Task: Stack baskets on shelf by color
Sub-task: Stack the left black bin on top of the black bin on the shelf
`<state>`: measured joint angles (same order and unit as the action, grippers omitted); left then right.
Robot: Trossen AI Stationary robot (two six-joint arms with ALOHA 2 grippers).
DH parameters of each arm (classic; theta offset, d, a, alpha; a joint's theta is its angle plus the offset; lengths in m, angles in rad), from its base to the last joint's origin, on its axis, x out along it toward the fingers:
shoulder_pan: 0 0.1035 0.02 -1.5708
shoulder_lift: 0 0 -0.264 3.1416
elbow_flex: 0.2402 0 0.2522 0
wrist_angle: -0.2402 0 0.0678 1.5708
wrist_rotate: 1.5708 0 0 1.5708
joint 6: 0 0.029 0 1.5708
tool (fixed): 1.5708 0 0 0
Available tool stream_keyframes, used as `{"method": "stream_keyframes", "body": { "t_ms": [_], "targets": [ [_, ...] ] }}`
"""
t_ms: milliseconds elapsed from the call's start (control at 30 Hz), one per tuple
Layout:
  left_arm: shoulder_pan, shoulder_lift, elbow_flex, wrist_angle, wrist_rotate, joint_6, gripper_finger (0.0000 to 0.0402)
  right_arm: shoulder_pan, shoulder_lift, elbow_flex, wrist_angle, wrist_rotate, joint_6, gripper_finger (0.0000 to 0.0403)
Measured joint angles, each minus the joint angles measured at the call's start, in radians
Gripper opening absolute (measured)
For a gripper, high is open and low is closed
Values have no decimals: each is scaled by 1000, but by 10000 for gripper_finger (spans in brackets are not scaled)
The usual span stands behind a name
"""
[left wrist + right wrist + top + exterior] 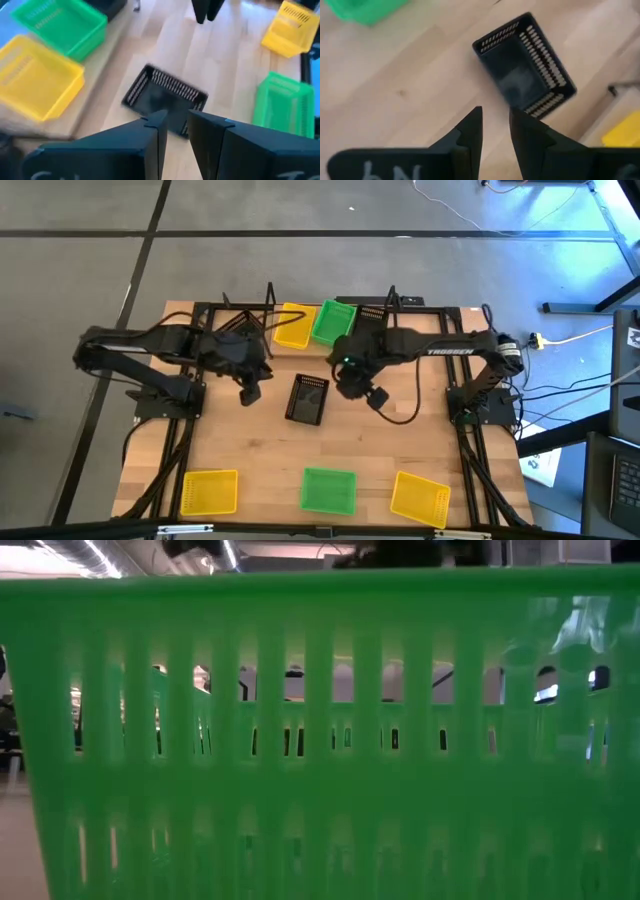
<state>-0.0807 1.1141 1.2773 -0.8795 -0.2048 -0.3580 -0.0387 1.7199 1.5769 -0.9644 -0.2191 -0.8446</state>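
Observation:
A black basket (307,398) (165,97) (522,75) rests on its bottom, open side up, in the middle of the table. My left gripper (250,393) (176,116) hovers just to its left and my right gripper (377,398) (496,111) just to its right. Both are above the table with a narrow gap between the fingers and nothing in it. On the shelf (420,315) at the far edge, a yellow basket (292,326) and a green basket (333,321) stand side by side.
Along the near edge lie a yellow basket (209,491), a green basket (328,490) and another yellow basket (420,499). The green one's slotted wall (320,740) fills the low view. Bare tabletop lies between the black basket and the near row.

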Motion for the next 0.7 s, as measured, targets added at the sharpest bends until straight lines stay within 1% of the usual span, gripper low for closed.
{"method": "stream_keyframes", "body": {
  "t_ms": [67,133,200,333,567,700],
  "targets": [
    [0,-14,1,4,-16,-4,67,-1,0,-88,141,2,-66,96],
    [0,-32,-1,-5,-25,-7,67,-2,0,-164,245,3,-128,96],
    [0,-40,0,6,-29,-8,67,-1,0,-230,383,1,-166,96],
    [0,-33,-2,-3,-42,-9,67,-1,0,-335,544,0,-235,96],
    [0,-20,1,5,-47,-32,67,-1,0,-435,664,-1,-264,96],
    [0,-19,1,5,-66,-34,67,-2,11,-463,692,-1,-264,96]
  ]
}}
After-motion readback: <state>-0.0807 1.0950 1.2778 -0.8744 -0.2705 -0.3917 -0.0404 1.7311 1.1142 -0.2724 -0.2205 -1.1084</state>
